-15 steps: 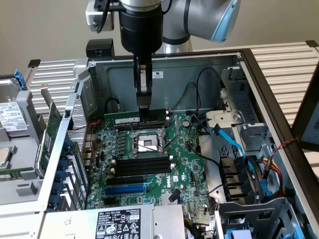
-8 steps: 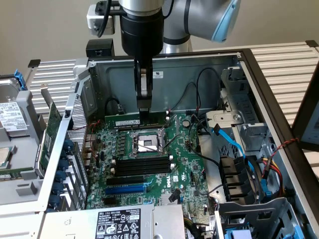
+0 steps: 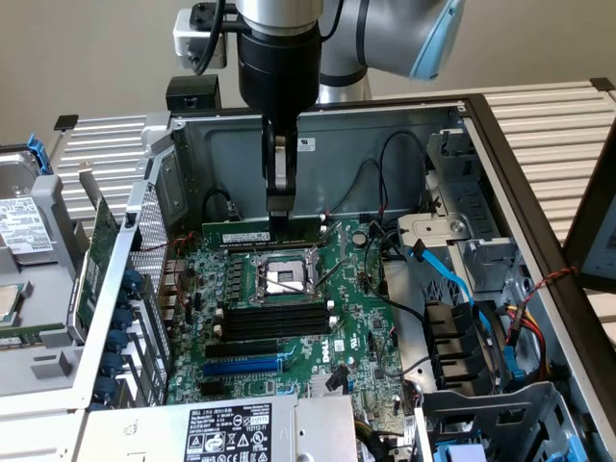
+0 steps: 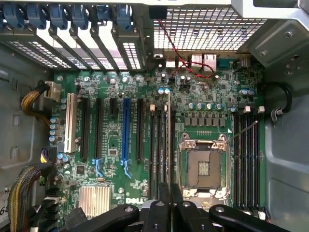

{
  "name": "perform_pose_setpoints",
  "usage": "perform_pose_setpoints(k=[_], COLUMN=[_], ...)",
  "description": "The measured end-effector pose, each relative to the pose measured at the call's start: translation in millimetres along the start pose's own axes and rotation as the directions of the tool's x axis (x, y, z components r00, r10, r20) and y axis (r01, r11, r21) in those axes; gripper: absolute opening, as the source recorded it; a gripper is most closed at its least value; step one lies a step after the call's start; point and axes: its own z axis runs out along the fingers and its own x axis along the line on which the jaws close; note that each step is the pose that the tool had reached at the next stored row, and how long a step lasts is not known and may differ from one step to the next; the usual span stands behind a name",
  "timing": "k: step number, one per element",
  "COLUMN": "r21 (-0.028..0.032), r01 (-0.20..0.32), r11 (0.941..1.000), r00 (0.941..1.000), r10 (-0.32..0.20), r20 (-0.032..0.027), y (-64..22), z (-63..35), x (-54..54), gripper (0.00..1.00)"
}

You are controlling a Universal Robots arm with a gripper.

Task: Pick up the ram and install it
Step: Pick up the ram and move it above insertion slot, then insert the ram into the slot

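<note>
1. My fingers (image 3: 278,204) (image 4: 170,205) are nearly shut, pinching the ram (image 3: 258,234) (image 4: 169,140) by its upper edge.
2. The ram is a long, thin green stick with a white label.
3. It stands on edge over the motherboard (image 3: 351,318) (image 4: 113,203), beside the CPU socket (image 3: 284,279) (image 4: 203,166).
4. Its long axis runs across the exterior view from left to right, parallel to the black memory slots (image 3: 274,322) (image 4: 157,150).

Long thin green ram (image 3: 245,233) (image 4: 169,130); on edge, level, clamped in the end effector (image 3: 277,218) (image 4: 170,195); above the motherboard (image 3: 358,318)
</note>
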Motion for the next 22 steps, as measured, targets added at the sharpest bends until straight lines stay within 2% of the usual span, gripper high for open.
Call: perform_pose_setpoints(k=[2,6,8,9,11,12,13,14,17,18,20,22], r21=[-0.0001,-0.0005,-0.0033,-0.0075,-0.0249,-0.0307,-0.0355,-0.0376,-0.0378,-0.0349,-0.0214,-0.0127], r01=[0.0,0.0,0.0,0.0,0.001,0.001,0.001,0.001,0.001,0.001,0.001,0.002], r11=[1.0,1.0,1.0,1.0,0.9997,0.9995,0.9994,0.9993,0.9993,0.9994,0.9998,0.9999], r00=[1.0,1.0,1.0,1.0,1.0,1.0,1.0,1.0,1.0,0.9999,0.9999,0.9999], r10=[0.0,0.0,0.0,0.0,0.0,-0.001,-0.001,-0.001,-0.001,-0.001,-0.001,-0.001], r20=[0.0022,0.0028,0.0032,0.0035,0.0035,0.0034,0.0034,0.0036,0.0088,0.0102,0.0106,0.0109], y=[-0.2,-0.5,-1.1,-1.4,-2.7,-3.1,-3.6,-3.8,-8.8,-9.1,-9.2,-9.4], z=[0.0,0.0,0.1,0.3,1.4,2.3,3.3,4.9,7.4,7.9,9.2,11.1], x=[0.0,0.2,0.9,1.3,2.1,2.1,2.1,2.1,3.1,3.4,3.6,4.8], gripper=[0.13,0.13,0.13,0.13,0.13,0.13,0.13,0.13,0.13,0.13,0.13,0.13])
